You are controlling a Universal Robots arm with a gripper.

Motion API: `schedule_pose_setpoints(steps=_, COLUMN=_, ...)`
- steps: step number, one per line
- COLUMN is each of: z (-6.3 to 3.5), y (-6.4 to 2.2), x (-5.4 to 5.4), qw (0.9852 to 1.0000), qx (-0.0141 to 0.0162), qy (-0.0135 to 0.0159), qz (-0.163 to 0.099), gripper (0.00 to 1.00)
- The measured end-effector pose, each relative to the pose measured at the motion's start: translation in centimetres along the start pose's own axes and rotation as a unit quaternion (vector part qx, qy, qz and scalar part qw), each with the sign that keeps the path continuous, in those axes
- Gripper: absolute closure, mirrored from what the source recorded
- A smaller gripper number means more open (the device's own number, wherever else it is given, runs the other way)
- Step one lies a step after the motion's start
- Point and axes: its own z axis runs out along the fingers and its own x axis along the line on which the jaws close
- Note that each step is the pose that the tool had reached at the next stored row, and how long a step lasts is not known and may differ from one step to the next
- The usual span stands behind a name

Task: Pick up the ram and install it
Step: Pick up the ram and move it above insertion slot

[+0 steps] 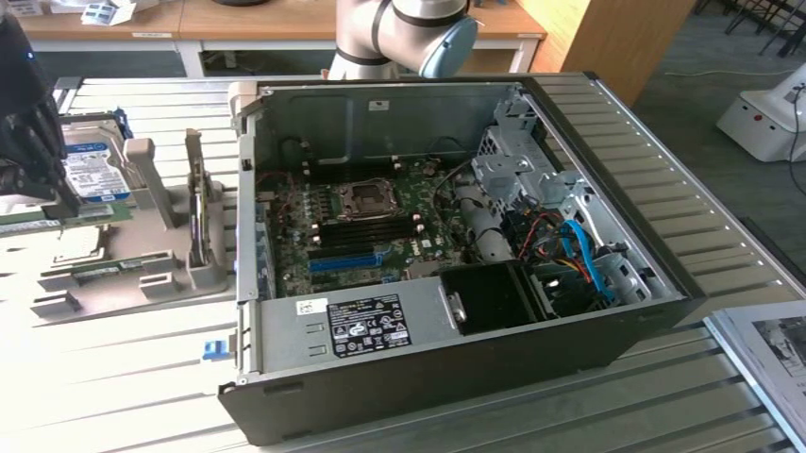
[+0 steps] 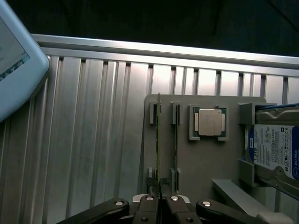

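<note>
The ram (image 2: 158, 144) is a thin green stick seen edge-on, held in my gripper, lifted out of the left slots of the grey holder (image 2: 205, 163). My gripper (image 2: 160, 199) sits over its near end, the two fingers pressed together on the stick's edge. A second stick (image 2: 175, 149) stands beside it in the neighbouring slots. In the exterior view my gripper (image 1: 28, 193) hangs dark at the far left over the holder (image 1: 126, 274), with a green strip of the ram (image 1: 89, 218) just beneath it. The open computer case (image 1: 454, 236) lies to the exterior view's right of the holder.
The holder also carries a CPU (image 2: 209, 122) and a blue-labelled hard drive (image 2: 275, 149). Inside the case, the motherboard (image 1: 359, 231) shows a CPU socket, dark memory slots and a blue slot (image 1: 343, 261). A white device (image 2: 14, 60) lies on the ribbed metal table.
</note>
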Motion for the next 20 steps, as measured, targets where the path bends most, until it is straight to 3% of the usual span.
schedule_pose_setpoints(steps=20, z=-3.37, y=0.15, x=0.0, qw=1.0, qx=0.0, qy=0.0, qz=0.0, gripper=0.88)
